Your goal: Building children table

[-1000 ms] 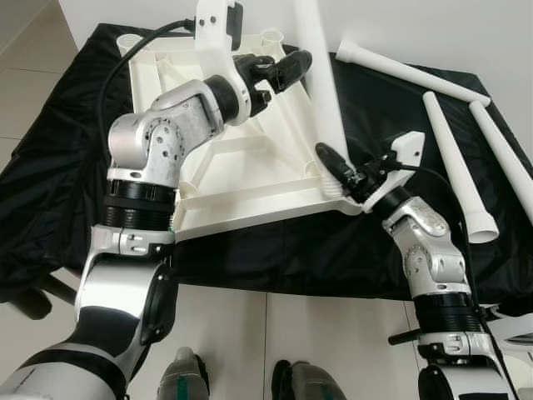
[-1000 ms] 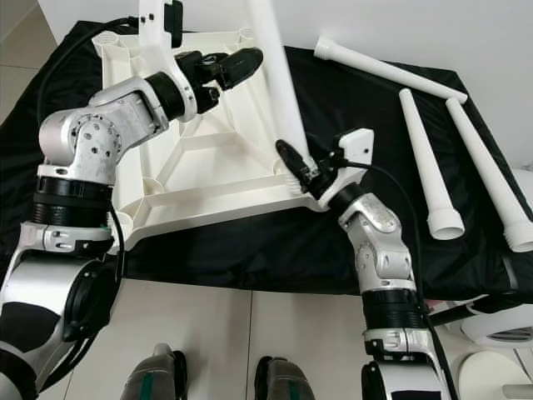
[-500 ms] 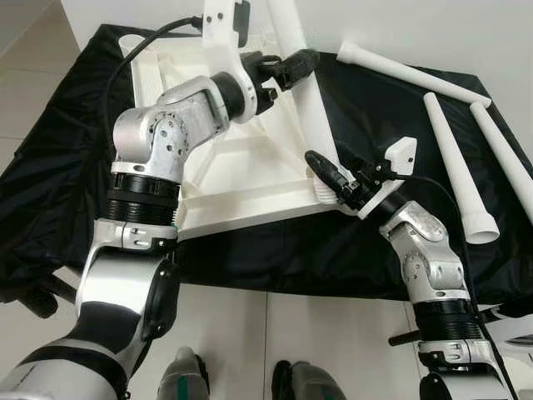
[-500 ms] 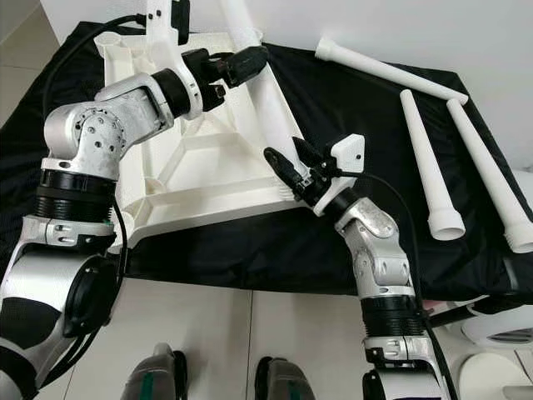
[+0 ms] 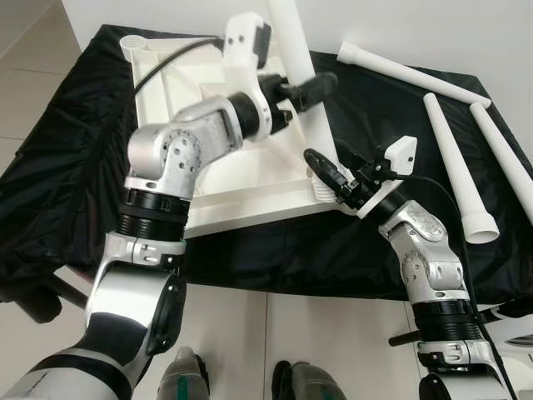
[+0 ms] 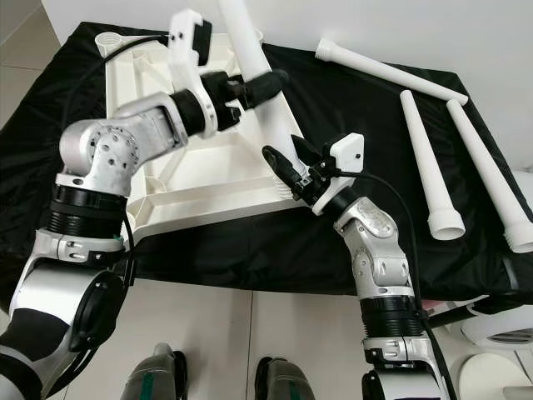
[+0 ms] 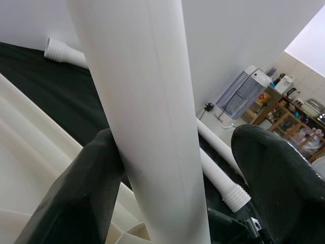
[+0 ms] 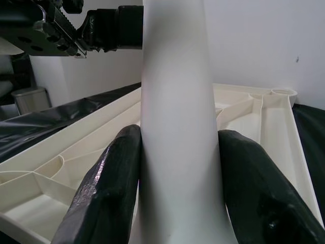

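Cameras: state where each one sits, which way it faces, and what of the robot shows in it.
Left and right eye views: on the head, looking down at the upturned tabletop; both arms and feet show.
Left wrist view: along the left gripper, fingers astride the standing leg, one finger off it.
Right wrist view: along the right gripper, shut on that leg's base.
Shared: all show the leg; three loose legs lie on the black cloth.

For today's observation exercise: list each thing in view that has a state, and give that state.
Tabletop: upside down on black cloth.
Standing leg: upright at corner, out of socket, tilted.
Three loose legs: lying flat, unfitted.
Left gripper: around the leg's upper part.
Right gripper: around the leg's base.
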`<state>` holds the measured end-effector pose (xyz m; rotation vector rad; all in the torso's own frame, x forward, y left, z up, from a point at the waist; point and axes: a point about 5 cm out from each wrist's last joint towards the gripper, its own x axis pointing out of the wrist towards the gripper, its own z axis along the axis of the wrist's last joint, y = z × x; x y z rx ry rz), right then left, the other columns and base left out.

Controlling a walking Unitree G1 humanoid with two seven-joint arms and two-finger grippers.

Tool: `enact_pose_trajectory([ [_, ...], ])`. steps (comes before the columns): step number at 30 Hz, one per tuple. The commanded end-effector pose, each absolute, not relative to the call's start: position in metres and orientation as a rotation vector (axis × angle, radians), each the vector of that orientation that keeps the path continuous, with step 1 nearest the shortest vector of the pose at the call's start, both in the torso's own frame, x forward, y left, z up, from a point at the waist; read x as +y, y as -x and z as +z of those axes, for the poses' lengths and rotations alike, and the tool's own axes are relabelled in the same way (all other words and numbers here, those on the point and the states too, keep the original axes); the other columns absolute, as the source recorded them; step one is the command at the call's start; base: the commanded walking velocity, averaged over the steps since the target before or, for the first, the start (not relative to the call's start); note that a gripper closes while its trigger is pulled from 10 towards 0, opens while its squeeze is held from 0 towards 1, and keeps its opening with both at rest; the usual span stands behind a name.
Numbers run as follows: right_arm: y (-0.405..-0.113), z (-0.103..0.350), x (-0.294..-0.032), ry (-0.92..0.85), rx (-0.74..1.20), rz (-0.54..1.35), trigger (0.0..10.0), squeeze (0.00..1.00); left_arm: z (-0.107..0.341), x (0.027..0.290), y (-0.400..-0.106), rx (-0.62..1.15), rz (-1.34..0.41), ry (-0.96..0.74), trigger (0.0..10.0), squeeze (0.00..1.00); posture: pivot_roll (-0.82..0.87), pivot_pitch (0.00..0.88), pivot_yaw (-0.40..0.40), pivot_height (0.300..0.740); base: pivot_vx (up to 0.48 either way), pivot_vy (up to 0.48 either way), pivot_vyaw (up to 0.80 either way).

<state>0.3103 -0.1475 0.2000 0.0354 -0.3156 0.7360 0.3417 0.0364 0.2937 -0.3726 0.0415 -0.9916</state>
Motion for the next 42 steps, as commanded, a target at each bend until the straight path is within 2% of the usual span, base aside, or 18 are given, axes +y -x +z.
enact_pose_trajectory([
  [1, -0.307, 0.205, -0.148, -0.030, -0.350, 0.745, 10.0, 0.00, 0.293, 0.027, -0.335, 0.049, -1.081, 0.371, 10.0, 0.00, 0.02, 0.090, -0.048, 0.740, 0.000, 0.000, 0.00],
  [3, -0.307, 0.205, -0.148, -0.029, -0.351, 0.747, 10.0, 0.00, 0.293, 0.026, -0.335, 0.053, -1.072, 0.375, 10.0, 0.00, 0.01, 0.090, -0.048, 0.740, 0.000, 0.000, 0.00],
  [4, -0.307, 0.205, -0.148, -0.027, -0.351, 0.746, 10.0, 0.00, 0.294, 0.025, -0.335, 0.040, -1.065, 0.378, 6.5, 0.00, 0.01, 0.092, -0.046, 0.740, 0.000, 0.000, 0.00],
  [6, -0.306, 0.205, -0.148, -0.026, -0.351, 0.746, 10.0, 0.00, 0.295, 0.025, -0.335, 0.029, -1.061, 0.380, 6.5, 0.00, 0.01, 0.091, -0.045, 0.740, 0.000, 0.000, 0.00],
  [7, -0.306, 0.205, -0.148, -0.025, -0.351, 0.744, 10.0, 0.00, 0.296, 0.025, -0.336, 0.025, -1.055, 0.385, 0.8, 0.00, 0.01, 0.093, -0.044, 0.740, 0.000, 0.000, 0.00],
  [8, -0.306, 0.205, -0.148, -0.024, -0.351, 0.744, 10.0, 0.00, 0.296, 0.025, -0.336, 0.026, -1.052, 0.389, 0.8, 0.00, 0.01, 0.093, -0.044, 0.740, 0.000, 0.000, 0.00],
  [9, -0.306, 0.205, -0.148, -0.023, -0.351, 0.742, 10.0, 0.00, 0.296, 0.025, -0.336, 0.028, -1.048, 0.391, 0.0, 0.00, 0.01, 0.094, -0.042, 0.740, 0.000, 0.000, 0.00],
  [28, -0.306, 0.200, -0.148, -0.005, -0.318, 0.730, 10.0, 0.00, 0.296, 0.022, -0.337, 0.022, -1.028, 0.405, 0.0, 0.00, 0.02, 0.098, -0.050, 0.740, 0.000, 0.000, 0.00],
  [29, -0.307, 0.200, -0.149, -0.005, -0.314, 0.729, 10.0, 0.00, 0.296, 0.022, -0.337, 0.019, -1.030, 0.396, 4.9, 0.00, 0.02, 0.098, -0.050, 0.740, 0.000, 0.000, 0.00],
  [30, -0.307, 0.199, -0.149, -0.020, -0.303, 0.728, 10.0, 0.95, 0.296, 0.022, -0.337, 0.020, -1.028, 0.389, 10.0, 0.00, 0.02, 0.099, -0.051, 0.740, 0.000, 0.000, 0.00],
  [31, -0.307, 0.199, -0.149, -0.020, -0.303, 0.728, 10.0, 0.95, 0.296, 0.022, -0.337, 0.020, -1.028, 0.389, 10.0, 0.00, 0.02, 0.099, -0.051, 0.740, 0.000, 0.000, 0.00],
  [32, -0.308, 0.199, -0.150, -0.035, -0.294, 0.725, 10.0, 1.00, 0.295, 0.022, -0.337, 0.021, -1.026, 0.385, 10.0, 0.00, 0.02, 0.099, -0.053, 0.740, 0.000, 0.000, 0.00],
  [37, -0.312, 0.197, -0.152, -0.043, -0.268, 0.700, 10.0, 1.00, 0.294, 0.023, -0.338, 0.019, -1.014, 0.353, 10.0, 0.00, 0.02, 0.099, -0.054, 0.740, 0.000, 0.000, 0.00],
  [38, -0.313, 0.196, -0.153, -0.021, -0.255, 0.692, 10.0, 1.00, 0.293, 0.023, -0.337, 0.008, -1.017, 0.306, 10.0, 0.00, 0.02, 0.098, -0.056, 0.740, 0.000, 0.000, 0.00],
  [39, -0.313, 0.195, -0.153, -0.012, -0.243, 0.689, 10.0, 0.00, 0.292, 0.023, -0.336, 0.003, -1.021, 0.280, 10.0, 0.00, 0.02, 0.098, -0.057, 0.740, 0.000, 0.000, 0.00],
  [42, -0.314, 0.195, -0.153, -0.003, -0.231, 0.685, 10.0, 0.00, 0.292, 0.023, -0.336, -0.002, -1.026, 0.258, 10.0, 0.00, 0.02, 0.098, -0.057, 0.740, 0.000, 0.000, 0.00],
])
